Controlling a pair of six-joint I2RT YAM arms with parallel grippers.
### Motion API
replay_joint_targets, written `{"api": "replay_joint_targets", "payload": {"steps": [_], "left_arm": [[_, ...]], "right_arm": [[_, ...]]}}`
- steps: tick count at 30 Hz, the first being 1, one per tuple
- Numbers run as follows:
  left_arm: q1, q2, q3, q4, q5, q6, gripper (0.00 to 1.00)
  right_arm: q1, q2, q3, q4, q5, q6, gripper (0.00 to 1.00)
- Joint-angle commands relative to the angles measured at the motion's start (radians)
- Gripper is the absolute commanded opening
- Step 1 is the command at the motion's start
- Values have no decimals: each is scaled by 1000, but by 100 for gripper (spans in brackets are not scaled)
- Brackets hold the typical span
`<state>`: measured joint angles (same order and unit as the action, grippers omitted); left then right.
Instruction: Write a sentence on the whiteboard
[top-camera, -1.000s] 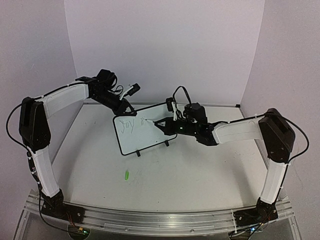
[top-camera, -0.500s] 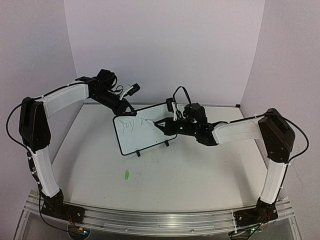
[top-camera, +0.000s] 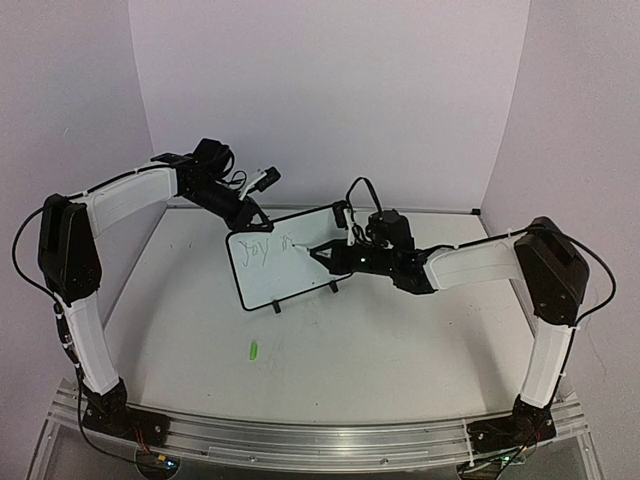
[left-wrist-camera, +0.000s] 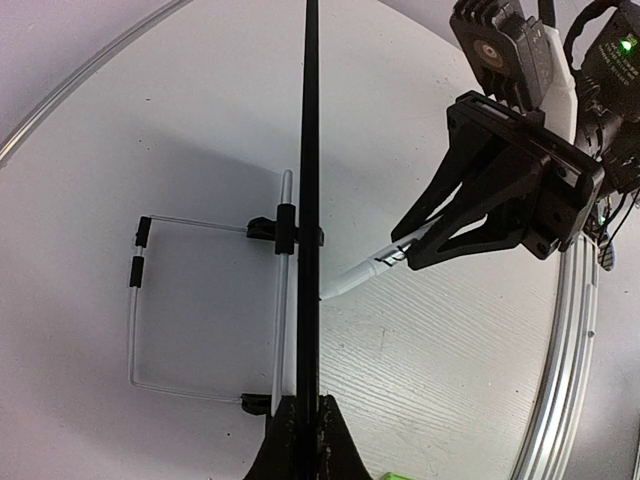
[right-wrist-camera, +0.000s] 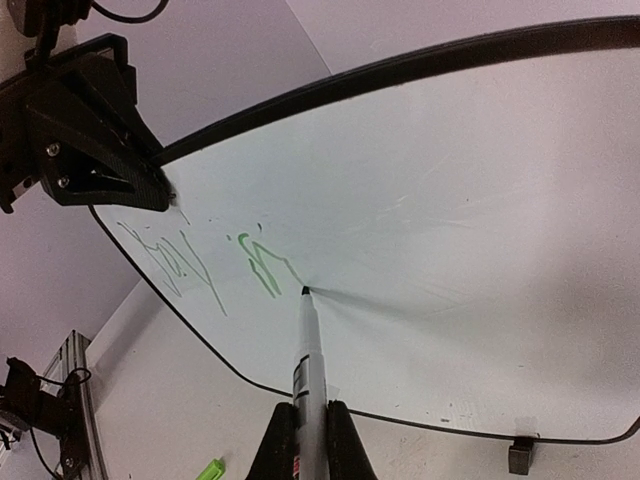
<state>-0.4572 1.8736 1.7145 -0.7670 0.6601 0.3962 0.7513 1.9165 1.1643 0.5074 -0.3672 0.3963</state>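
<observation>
The whiteboard (top-camera: 290, 278) stands upright on the table, held at its top left corner by my left gripper (top-camera: 250, 215), which is shut on the black frame (left-wrist-camera: 309, 200); its jaws (left-wrist-camera: 304, 405) pinch the edge seen end-on. My right gripper (right-wrist-camera: 305, 420) is shut on a white marker (right-wrist-camera: 308, 365) whose tip touches the white face (right-wrist-camera: 460, 230). The sentence (right-wrist-camera: 180, 262) is a thin green scrawl, with a second short mark (right-wrist-camera: 262, 268) ending at the tip. From above, the sentence (top-camera: 262, 245) sits near the board's top left, with the right gripper (top-camera: 335, 255) in front of the board.
A green marker cap (top-camera: 253, 350) lies on the table in front of the board; it also shows low in the right wrist view as a cap (right-wrist-camera: 210, 469). The board's small black feet (top-camera: 275, 308) rest on the table. Purple walls close in the back and sides.
The right gripper has shifted slightly along the board with the marker, and the second green mark has grown a little. The left arm and the board have stayed still.
</observation>
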Motion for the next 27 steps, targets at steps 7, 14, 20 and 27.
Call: {"api": "replay_joint_targets", "payload": {"steps": [7, 14, 20, 27], "left_arm": [[-12, 12, 27, -38, 30, 25, 0], [-12, 12, 24, -37, 33, 23, 0], [-12, 1, 15, -29, 36, 23, 0], [-11, 0, 8, -26, 38, 22, 0]], "right_arm": [[-7, 28, -9, 21, 12, 9, 0], [-7, 11, -5, 20, 3, 7, 0], [-7, -86, -55, 19, -11, 4, 0], [-14, -208, -116, -34, -29, -23, 0]]}}
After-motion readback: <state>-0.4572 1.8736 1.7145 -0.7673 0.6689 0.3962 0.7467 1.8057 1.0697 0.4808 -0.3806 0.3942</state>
